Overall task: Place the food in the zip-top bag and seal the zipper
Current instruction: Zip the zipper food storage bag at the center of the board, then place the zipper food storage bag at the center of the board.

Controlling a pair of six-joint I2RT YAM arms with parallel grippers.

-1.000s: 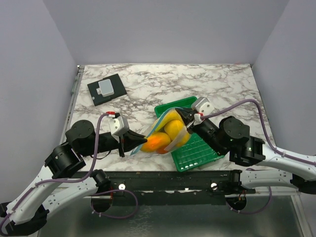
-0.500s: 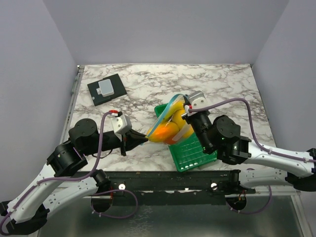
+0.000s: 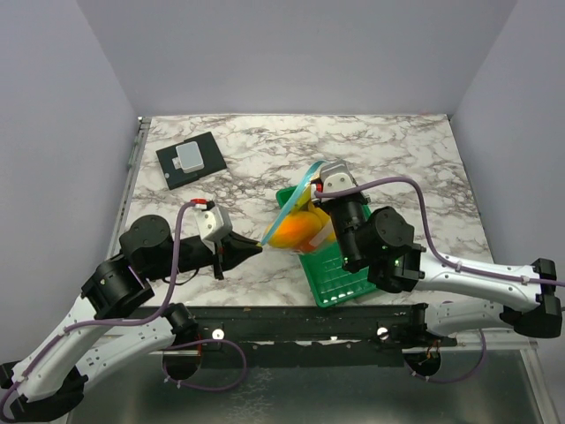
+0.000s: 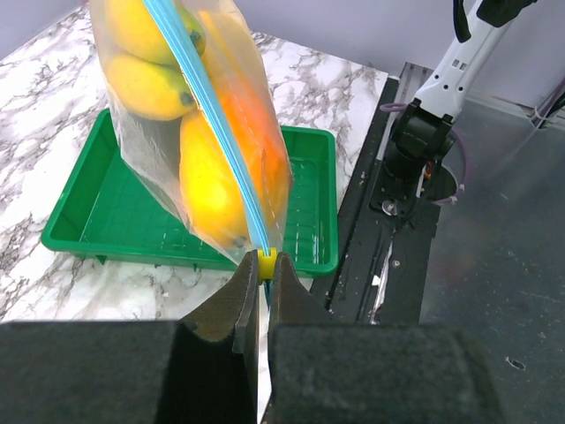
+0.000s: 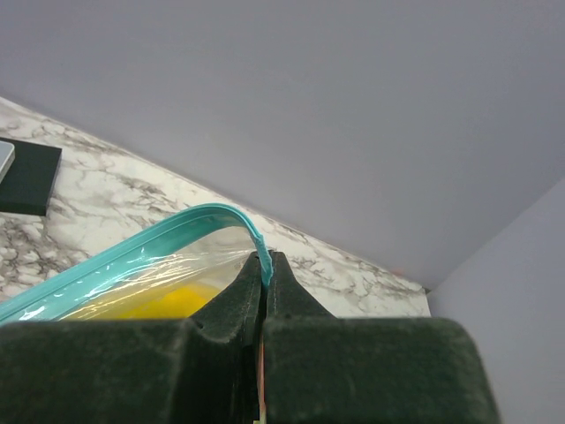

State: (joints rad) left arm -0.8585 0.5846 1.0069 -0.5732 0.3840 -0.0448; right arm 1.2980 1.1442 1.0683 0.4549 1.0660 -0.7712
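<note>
The clear zip-top bag (image 3: 298, 228) hangs stretched between both grippers above the green tray (image 3: 340, 269), with the food (image 3: 291, 231) inside it. In the left wrist view the yellow and orange toy fruits (image 4: 212, 181) fill the bag (image 4: 238, 79), and the light blue zipper (image 4: 207, 106) runs down to my left gripper (image 4: 263, 265), which is shut on a small yellow slider at the strip's end. My right gripper (image 5: 266, 263) is shut on the zipper's (image 5: 132, 252) other end, above the food (image 5: 163, 305). From above, the left gripper (image 3: 259, 243) is low and the right gripper (image 3: 316, 183) is high.
The green slatted tray (image 4: 106, 225) lies under the bag near the table's front edge. A black pad with a small grey box (image 3: 191, 159) lies at the back left. Grey walls enclose the marble table (image 3: 397, 159).
My right gripper has moved its end of the zipper toward the back. The bag now hangs steeper, with the fruit gathered low. The left gripper kept its grip and shifted slightly.
</note>
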